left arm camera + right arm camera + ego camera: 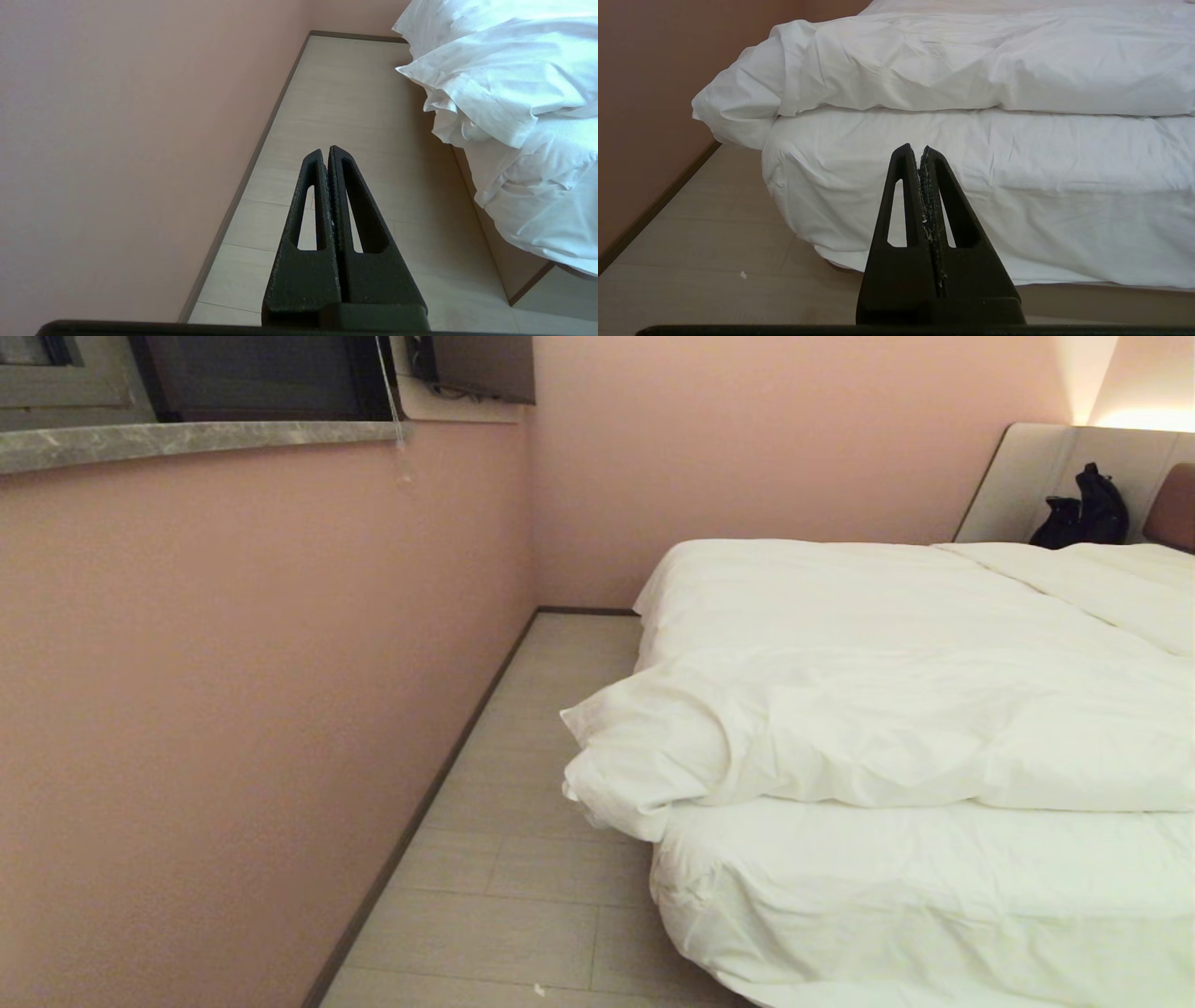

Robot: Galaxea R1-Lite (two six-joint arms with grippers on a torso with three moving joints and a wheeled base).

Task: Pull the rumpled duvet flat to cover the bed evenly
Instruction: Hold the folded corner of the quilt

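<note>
The bed (896, 896) runs off the head view's right and bottom edges, so most of its head end is unseen. The headboard (1178, 509) shows only as a sliver. A dark object (1083, 513) against it is too small to tell.

We saw our left pincer (325, 150) as two matte black, rough-grained tapered fingers, each pierced by a long triangular slot. Our right pincer (916, 148) looked alike, with pale flecks along its inner seam.
</note>
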